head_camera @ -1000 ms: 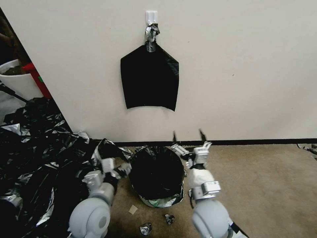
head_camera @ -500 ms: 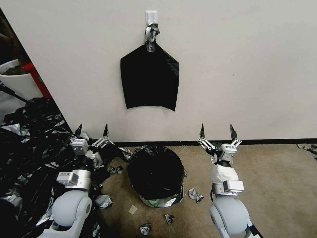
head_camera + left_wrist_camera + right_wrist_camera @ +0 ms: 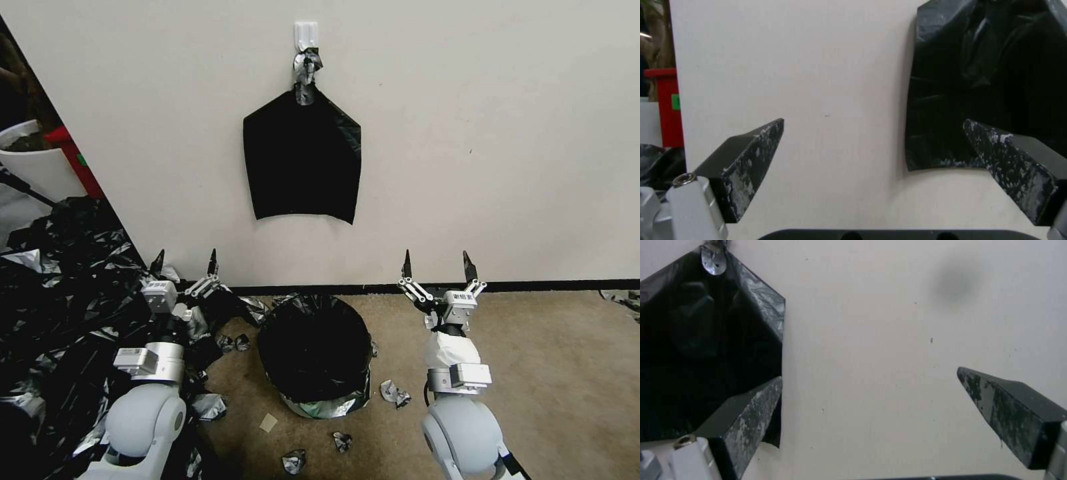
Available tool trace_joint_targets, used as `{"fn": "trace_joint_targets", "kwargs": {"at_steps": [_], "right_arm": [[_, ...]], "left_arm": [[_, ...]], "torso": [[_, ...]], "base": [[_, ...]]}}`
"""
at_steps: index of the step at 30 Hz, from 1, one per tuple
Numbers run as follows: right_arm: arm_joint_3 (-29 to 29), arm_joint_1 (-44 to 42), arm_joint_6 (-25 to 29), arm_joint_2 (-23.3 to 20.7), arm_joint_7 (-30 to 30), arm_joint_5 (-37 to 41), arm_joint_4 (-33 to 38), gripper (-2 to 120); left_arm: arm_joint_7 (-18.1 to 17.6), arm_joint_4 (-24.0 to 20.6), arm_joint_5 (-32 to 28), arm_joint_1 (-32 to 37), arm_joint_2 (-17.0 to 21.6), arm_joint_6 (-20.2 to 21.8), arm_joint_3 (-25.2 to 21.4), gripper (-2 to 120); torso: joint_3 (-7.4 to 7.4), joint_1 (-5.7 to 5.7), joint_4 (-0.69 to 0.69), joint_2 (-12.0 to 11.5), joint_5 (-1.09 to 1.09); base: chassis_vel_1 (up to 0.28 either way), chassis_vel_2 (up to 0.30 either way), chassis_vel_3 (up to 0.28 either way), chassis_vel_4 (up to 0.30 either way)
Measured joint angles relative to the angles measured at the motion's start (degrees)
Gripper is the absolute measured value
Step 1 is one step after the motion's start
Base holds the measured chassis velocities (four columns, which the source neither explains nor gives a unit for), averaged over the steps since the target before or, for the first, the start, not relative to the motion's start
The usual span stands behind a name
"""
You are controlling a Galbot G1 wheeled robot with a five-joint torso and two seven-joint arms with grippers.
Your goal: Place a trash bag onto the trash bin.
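Several trash bags (image 3: 315, 347), two empty hands

I see even, soft indoor light; wall (image 3: 500, 133) bright, no glare. Head view bends at edges. Wrist views soft, fingers (image 3: 751, 160) blurred.

Both arms were raised from rounded grey shoulder joints low in the head view, forearms reaching forward and up, each wrist carrying a silver block. The left pincer (image 3: 186, 261) pointed upward with its two dark tapered fingers (image 3: 746, 163) spread wide apart and nothing between them. The right pincer (image 3: 435, 263) stood the same way, upright, its fingers (image 3: 1013, 410) also held wide apart and bare; white wrapping covered the right forearm below the wrist.
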Motion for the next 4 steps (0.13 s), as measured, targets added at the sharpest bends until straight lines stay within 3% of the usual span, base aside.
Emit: {"fn": "trace_joint_targets", "kwargs": {"at_steps": [4], "right_arm": [[0.0,0.0,0.0,0.0,0.0,0.0,0.0,100]], "left_arm": [[0.0,0.0,0.0,0.0,0.0,0.0,0.0,100]], "torso": [[0.00,0.00,0.00,0.0,0.00]], "base": [[0.000,0.000,0.000,0.000]]}}
